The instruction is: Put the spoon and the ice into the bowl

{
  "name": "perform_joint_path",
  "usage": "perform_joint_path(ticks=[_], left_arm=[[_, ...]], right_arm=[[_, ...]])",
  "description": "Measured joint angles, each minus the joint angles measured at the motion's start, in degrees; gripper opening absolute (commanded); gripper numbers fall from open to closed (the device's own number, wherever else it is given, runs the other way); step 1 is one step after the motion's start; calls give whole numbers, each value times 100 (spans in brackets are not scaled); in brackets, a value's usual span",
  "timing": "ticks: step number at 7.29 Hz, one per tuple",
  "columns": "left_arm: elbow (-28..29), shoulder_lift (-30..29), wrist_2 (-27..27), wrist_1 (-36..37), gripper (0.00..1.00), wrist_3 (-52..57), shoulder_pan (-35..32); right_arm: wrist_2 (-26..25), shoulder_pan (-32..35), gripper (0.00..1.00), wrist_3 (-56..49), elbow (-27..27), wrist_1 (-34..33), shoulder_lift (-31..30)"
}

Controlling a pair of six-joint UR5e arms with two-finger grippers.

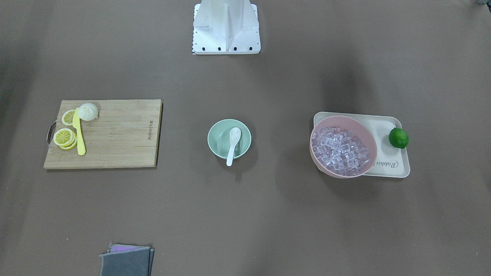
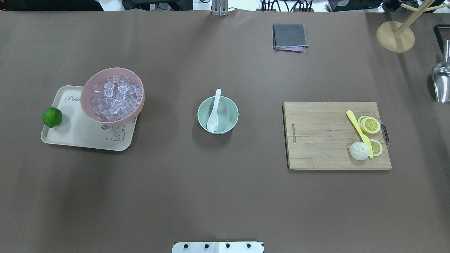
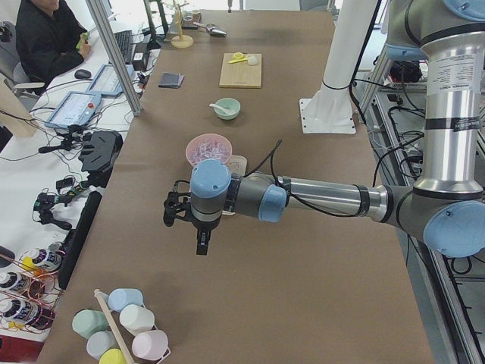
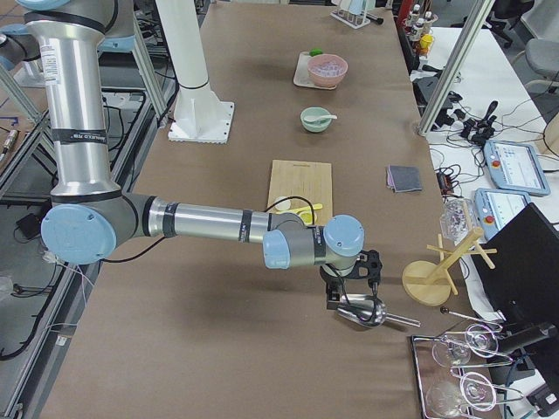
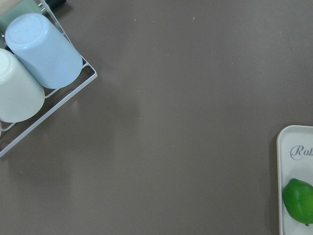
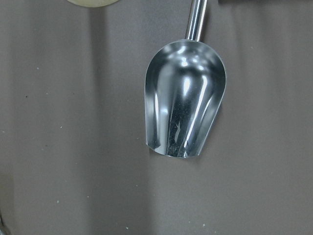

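Right hand (image 4: pixel 352 295) hangs over the metal scoop (image 6: pixel 185 103), spread wide; spoon (image 2: pixel 213 111) rests in the bowl (image 2: pixel 229 116), ice (image 2: pixel 114 98) fills the pink bowl (image 2: pixel 83 98), and a poor grip on that slick handle (image 6: pixel 196 19) could spill cubes.

Lime (image 2: pixel 52 117) on tray (image 2: pixel 88 137) — knife (image 2: pixel 359 133), lemon slices (image 2: pixel 371 124) on board (image 2: pixel 316 137)
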Motion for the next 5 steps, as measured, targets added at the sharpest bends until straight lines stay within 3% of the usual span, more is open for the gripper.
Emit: perform_joint_path(ticks=[2,5], left_arm=[[-41,121,3,0,98,-1,-12],[-95,63,445,-2,98,-52,2]], right_arm=[[-11,64,100,-33,567,-816,-59],[46,72,100,-68,756,-1059,-150]])
